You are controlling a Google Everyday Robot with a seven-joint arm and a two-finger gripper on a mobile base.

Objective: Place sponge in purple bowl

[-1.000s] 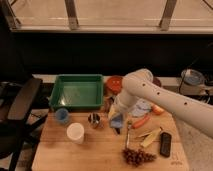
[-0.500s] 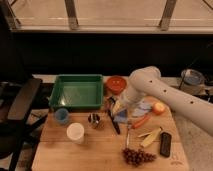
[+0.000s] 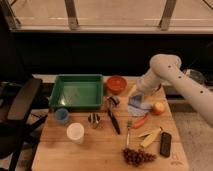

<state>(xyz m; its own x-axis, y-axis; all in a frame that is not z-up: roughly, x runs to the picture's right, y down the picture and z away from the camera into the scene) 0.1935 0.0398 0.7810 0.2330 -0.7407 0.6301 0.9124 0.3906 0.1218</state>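
The purple cloth lies on the wooden table [image 3: 100, 150], right of centre, next to an apple [image 3: 159, 107]. My white arm reaches in from the right. My gripper [image 3: 135, 93] hangs well above the table. A small blue piece, the sponge [image 3: 132, 90], shows at the gripper's tip and appears held in it, above the table. The gripper's tip shows below the wrist.
A green tray [image 3: 77, 92] stands at the back left, a red bowl [image 3: 116, 83] beside it. A blue cup [image 3: 61, 116], white cup [image 3: 75, 132], metal cup [image 3: 93, 120], black utensil [image 3: 114, 120], banana [image 3: 150, 136], black remote [image 3: 165, 144] and grapes [image 3: 137, 156] lie about. A chair [image 3: 20, 105] stands left.
My gripper has moved right and slightly back from the table's middle, carrying the blue sponge, and now hangs over the table.
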